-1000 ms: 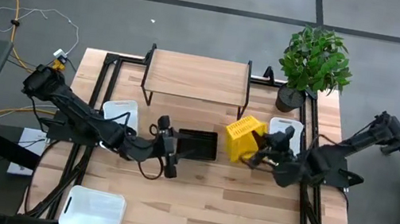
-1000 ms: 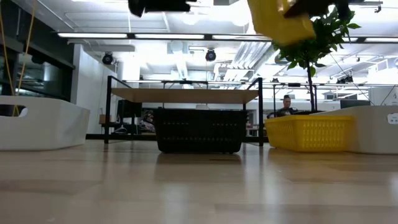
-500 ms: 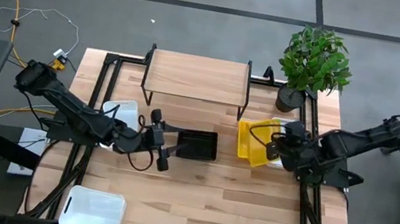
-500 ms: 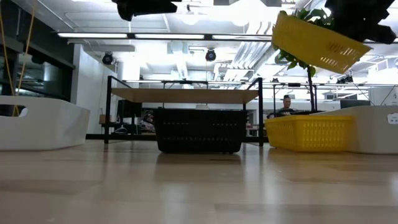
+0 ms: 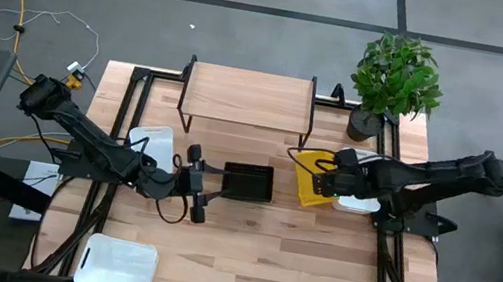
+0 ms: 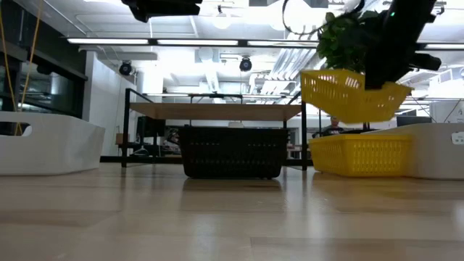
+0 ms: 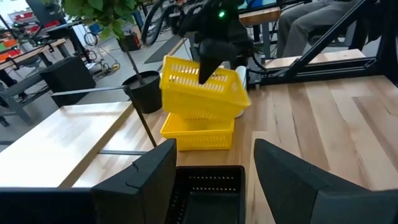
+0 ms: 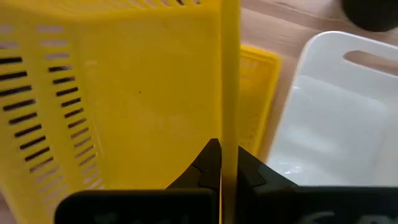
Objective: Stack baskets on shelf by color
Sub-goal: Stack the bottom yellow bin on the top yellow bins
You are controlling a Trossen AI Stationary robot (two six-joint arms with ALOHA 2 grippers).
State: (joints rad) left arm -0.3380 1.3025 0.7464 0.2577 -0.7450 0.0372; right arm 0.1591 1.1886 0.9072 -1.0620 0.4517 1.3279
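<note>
Right now the right gripper point(image 8: 221, 163) has its fingers point(image 8: 210, 163) pinched shut on the rim of a yellow basket point(image 6: 346, 93), carrying it in the air just above a second yellow basket point(image 6: 360, 154) that sits on the bench point(image 5: 264, 254) beside a white basket point(image 6: 435, 148).

The step looks like nesting yellow into yellow before anything goes onto the shelf point(image 5: 248, 97), whose top is bare.

- In the low view the carried basket hangs roughly level but offset toward the shelf side of the lower one. Square the two rims up in plan first, then come straight down.
- The grip is on one wall only, so the free side will tend to sag. Keep the descent slow, and let go only once the basket seats.
- The potted plant point(image 5: 395, 78) is close behind, so keep the wrist clear of its leaves.
- When releasing, open and back out along the wall so the rim doesn't catch and tip the stack.

The left gripper point(image 7: 211, 165) hovers with fingers part open, holding nothing, just short of the black basket point(image 5: 247, 182) in front of the shelf. Best it waits, or takes the black one without crossing toward the right arm.

Two more white baskets point(image 5: 117, 263) lie on the left side.
</note>
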